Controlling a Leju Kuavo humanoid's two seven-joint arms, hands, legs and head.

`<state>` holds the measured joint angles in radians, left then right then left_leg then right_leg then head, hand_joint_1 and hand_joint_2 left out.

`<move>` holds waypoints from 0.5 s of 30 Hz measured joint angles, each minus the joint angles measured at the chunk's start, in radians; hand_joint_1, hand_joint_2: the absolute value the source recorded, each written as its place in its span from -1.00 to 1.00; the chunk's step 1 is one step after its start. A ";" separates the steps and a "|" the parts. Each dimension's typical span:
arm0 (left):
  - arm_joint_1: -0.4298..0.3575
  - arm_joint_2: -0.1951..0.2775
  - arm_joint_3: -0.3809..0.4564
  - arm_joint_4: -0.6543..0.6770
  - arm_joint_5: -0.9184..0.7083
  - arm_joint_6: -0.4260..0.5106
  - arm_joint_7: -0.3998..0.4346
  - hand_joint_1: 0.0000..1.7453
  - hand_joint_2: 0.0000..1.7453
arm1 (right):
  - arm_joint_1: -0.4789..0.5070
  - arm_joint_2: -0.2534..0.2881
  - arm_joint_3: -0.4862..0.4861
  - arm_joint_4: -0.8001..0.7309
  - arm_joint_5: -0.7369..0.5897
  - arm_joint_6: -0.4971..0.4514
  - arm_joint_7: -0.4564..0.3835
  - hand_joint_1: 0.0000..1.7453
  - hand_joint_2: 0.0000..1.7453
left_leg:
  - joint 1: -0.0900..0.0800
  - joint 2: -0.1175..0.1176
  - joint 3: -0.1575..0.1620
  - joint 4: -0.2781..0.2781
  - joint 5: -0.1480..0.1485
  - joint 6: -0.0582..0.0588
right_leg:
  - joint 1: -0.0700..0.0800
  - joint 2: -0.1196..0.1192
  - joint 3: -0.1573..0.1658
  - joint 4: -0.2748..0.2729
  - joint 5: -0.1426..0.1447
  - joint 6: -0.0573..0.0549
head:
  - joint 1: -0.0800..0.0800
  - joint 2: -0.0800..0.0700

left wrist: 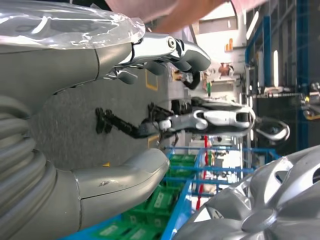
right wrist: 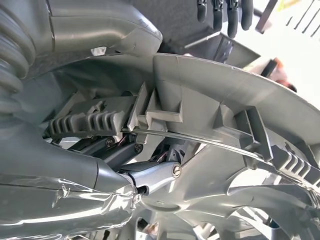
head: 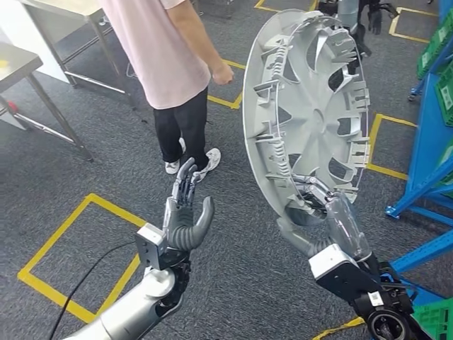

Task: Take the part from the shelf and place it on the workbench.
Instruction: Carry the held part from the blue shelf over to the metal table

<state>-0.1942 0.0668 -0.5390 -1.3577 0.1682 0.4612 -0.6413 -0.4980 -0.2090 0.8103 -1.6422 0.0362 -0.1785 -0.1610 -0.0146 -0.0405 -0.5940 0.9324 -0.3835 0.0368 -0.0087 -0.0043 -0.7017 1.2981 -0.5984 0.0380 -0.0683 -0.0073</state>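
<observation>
1. Standing at the far left of the head view, a metal-legged table (head: pixel 21 67) rests on grey carpet marked with yellow floor tape (head: pixel 80 212).
2. A person (head: pixel 170 64) in a pink shirt and black trousers stands on the carpet beyond the left hand, one arm lowered toward the part.
3. The left hand (head: pixel 184 216) is raised at the centre-left with fingers spread and thumb apart; it holds nothing. In the left wrist view the fingers (left wrist: pixel 170 50) and thumb (left wrist: pixel 124 175) stand well apart with open space between them.
4. The part, a silver-grey wheel cover (head: pixel 307 113), is held up in the air right of centre, tilted on edge, with its ribbed inner face and retaining-wire ring toward the camera. It is off the shelf and is not resting on any surface.
5. The right hand (head: pixel 328 219) grips the wheel cover at its lower rim. In the right wrist view the thumb (right wrist: pixel 113 30) presses one face of the rim and the fingers (right wrist: pixel 151 177) the inner face, pinching the rim between them.
6. Blue shelving (head: pixel 427 156) carrying green bins (head: pixel 435 49) stands at the far right.
</observation>
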 joint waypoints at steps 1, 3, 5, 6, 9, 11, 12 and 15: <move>0.000 0.000 0.000 0.000 0.000 0.000 0.000 -1.00 1.00 | 0.000 0.000 0.000 0.000 0.000 0.000 0.000 1.00 1.00 | 0.000 0.000 0.000 0.000 0.000 0.000 | 0.000 0.000 0.000 0.000 0.000 0.000 | 0.000 0.000; 0.000 0.000 0.000 0.000 0.000 0.000 0.000 -1.00 1.00 | 0.000 0.000 0.000 0.000 0.000 0.000 0.000 1.00 1.00 | 0.000 0.000 0.000 0.000 0.000 0.000 | 0.000 0.000 0.000 0.000 0.000 0.000 | 0.000 0.000; 0.000 0.000 0.000 0.000 0.000 0.000 0.000 -1.00 1.00 | 0.000 0.000 0.000 0.000 0.000 0.000 0.000 1.00 1.00 | 0.000 0.000 0.000 0.000 0.000 0.000 | 0.000 0.000 0.000 0.000 0.000 0.000 | 0.000 0.000; 0.000 0.000 0.000 0.000 0.000 0.000 0.000 -1.00 1.00 | 0.000 0.000 0.000 0.000 0.000 0.000 0.000 1.00 1.00 | 0.000 0.000 0.000 0.000 0.000 0.000 | 0.000 0.000 0.000 0.000 0.000 0.000 | 0.000 0.000; 0.000 0.000 0.000 0.000 0.000 0.000 0.000 -1.00 1.00 | 0.000 0.000 0.000 0.000 0.000 0.000 0.000 1.00 1.00 | 0.000 0.000 0.000 0.000 0.000 0.000 | 0.000 0.000 0.000 0.000 0.000 0.000 | 0.000 0.000; 0.000 0.000 0.000 0.000 0.000 0.000 0.000 -1.00 1.00 | 0.000 0.000 0.000 0.000 0.000 0.000 0.000 1.00 1.00 | 0.000 0.000 0.000 0.000 0.000 0.000 | 0.000 0.000 0.000 0.000 0.000 0.000 | 0.000 0.000; 0.000 0.000 0.000 0.000 0.000 0.000 0.000 -1.00 1.00 | 0.000 0.000 0.000 0.000 0.000 0.000 0.000 1.00 1.00 | 0.000 0.000 0.000 0.000 0.000 0.000 | 0.000 0.000 0.000 0.000 0.000 0.000 | 0.000 0.000; 0.000 0.000 0.000 0.000 0.000 0.000 0.000 -1.00 1.00 | 0.000 0.000 0.000 0.000 0.000 0.000 0.000 1.00 1.00 | 0.000 0.000 0.000 0.000 0.000 0.000 | 0.000 0.000 0.000 0.000 0.000 0.000 | 0.000 0.000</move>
<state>-0.1942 0.0668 -0.5390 -1.3577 0.1682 0.4612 -0.6413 -0.4980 -0.2090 0.8103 -1.6422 0.0362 -0.1785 -0.1610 -0.0146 -0.0405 -0.5940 0.9324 -0.3835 0.0368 -0.0087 -0.0043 -0.7017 1.2981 -0.5984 0.0380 -0.0683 -0.0073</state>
